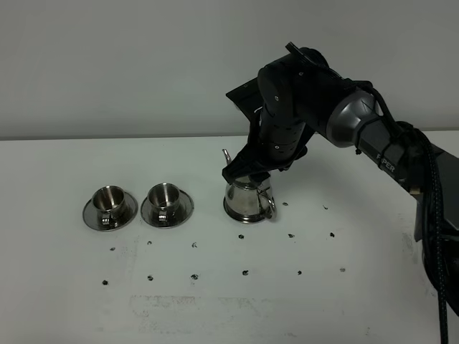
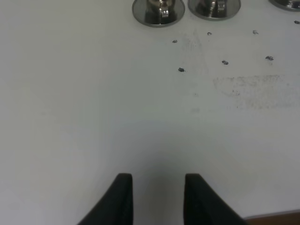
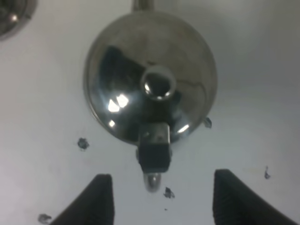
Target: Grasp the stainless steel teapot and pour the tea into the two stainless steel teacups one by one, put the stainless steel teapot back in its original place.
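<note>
The stainless steel teapot [image 1: 244,199] stands upright on the white table, spout [image 1: 226,156] pointing to the back and loop handle [image 1: 267,206] to the front right. Its original place is hidden under its body. My right gripper [image 1: 252,178] hangs just above the lid; in the right wrist view the right gripper [image 3: 166,201] is open, with the teapot [image 3: 150,75] below and its handle [image 3: 153,157] between the fingers, untouched. The two stainless steel teacups [image 1: 109,201] [image 1: 165,196] sit on saucers left of the pot. My left gripper [image 2: 158,197] is open and empty above bare table.
Small dark marks [image 1: 245,272] dot the table in front of the cups and pot. The right arm [image 1: 387,143] reaches in from the right edge. The cups' saucers [image 2: 140,14] [image 2: 232,10] show at the far side of the left wrist view.
</note>
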Robot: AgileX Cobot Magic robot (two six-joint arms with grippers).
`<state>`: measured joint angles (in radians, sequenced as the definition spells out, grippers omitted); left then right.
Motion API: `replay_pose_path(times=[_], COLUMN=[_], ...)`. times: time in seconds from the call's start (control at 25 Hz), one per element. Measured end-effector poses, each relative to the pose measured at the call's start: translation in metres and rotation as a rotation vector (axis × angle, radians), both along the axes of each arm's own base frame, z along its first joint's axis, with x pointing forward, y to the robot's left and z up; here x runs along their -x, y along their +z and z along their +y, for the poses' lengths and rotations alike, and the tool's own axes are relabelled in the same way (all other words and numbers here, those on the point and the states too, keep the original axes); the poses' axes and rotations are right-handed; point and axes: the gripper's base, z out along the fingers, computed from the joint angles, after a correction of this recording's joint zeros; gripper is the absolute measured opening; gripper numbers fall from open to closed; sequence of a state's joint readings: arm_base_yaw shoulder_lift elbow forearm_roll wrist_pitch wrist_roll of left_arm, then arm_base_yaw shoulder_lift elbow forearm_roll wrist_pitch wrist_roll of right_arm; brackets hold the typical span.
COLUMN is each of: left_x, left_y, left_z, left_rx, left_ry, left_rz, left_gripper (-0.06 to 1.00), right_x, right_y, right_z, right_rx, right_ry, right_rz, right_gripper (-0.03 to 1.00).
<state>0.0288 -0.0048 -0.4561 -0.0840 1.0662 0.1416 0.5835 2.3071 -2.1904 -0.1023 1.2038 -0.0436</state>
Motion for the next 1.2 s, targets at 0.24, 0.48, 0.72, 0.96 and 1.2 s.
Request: replay_pose_path(times=[0.24,0.48,0.72,0.96,1.2], left_x=[0.000,0.000,0.000,0.000,0.000], left_y=[0.000,0.000,0.000,0.000,0.000], left_z=[0.000,0.000,0.000,0.000,0.000], left_rx=[0.000,0.000,0.000,0.000,0.000], left_ry=[0.000,0.000,0.000,0.000,0.000], left_rz=[0.000,0.000,0.000,0.000,0.000], left_gripper=[0.28,0.28,0.28,0.28,0.28], right_x=[-0.003,-0.008,-0.009,-0.012,-0.014], right_y=[-0.010,-0.022,-0.032,-0.039,-0.045], right_z=[0.001,-0.001,0.002,0.004,0.003], right_rx=[0.010,0.021,0.011,0.005,0.007], right_ry=[-0.002,-0.007,-0.001,0.002,0.008], right_rz=[0.015,0.033,0.049,0.043,0.043], right_gripper=[0.45,0.45,0.50,0.51,0.51])
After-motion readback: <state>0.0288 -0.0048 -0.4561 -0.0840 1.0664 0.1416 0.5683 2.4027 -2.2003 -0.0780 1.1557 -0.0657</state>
